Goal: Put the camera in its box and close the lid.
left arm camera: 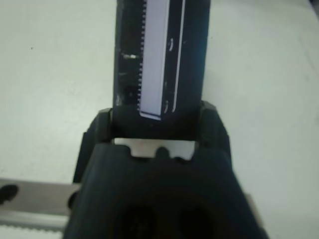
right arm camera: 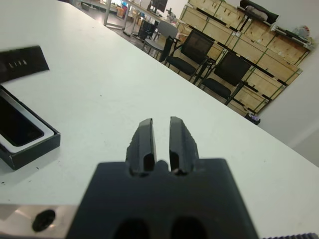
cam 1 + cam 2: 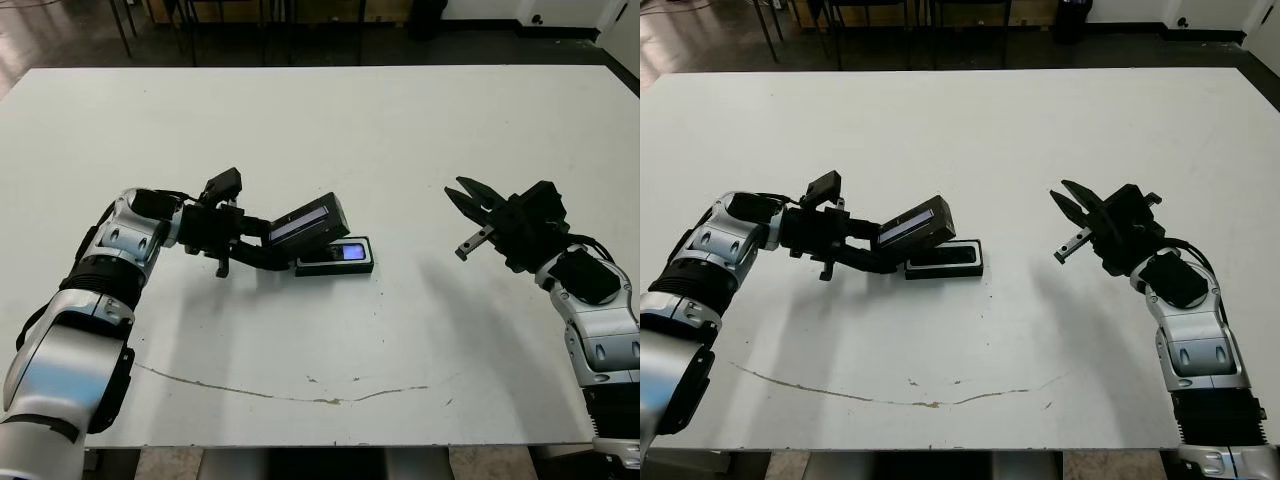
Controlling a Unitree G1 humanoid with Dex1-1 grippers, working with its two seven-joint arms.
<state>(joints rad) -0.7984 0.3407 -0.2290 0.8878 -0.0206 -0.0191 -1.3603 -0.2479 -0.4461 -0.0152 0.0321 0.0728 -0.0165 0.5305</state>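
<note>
The box (image 3: 336, 266) lies on the table's middle with the camera (image 3: 346, 252) lying in it, its bluish screen facing up. My left gripper (image 3: 272, 242) is shut on the left end of the lid (image 3: 306, 221), which hangs tilted just above the box's left part, pale strip up. In the left wrist view the lid (image 1: 159, 59) stands between the two fingers (image 1: 214, 124). My right gripper (image 3: 454, 189) hovers to the right of the box, shut, with nothing held. The right wrist view shows the box (image 2: 35, 144) and the lid (image 2: 22, 62) off to the side.
A thin brownish line (image 3: 290, 395) runs across the table's near part. Chairs (image 2: 194, 50) and wooden crates (image 2: 259, 45) stand beyond the table's far edge.
</note>
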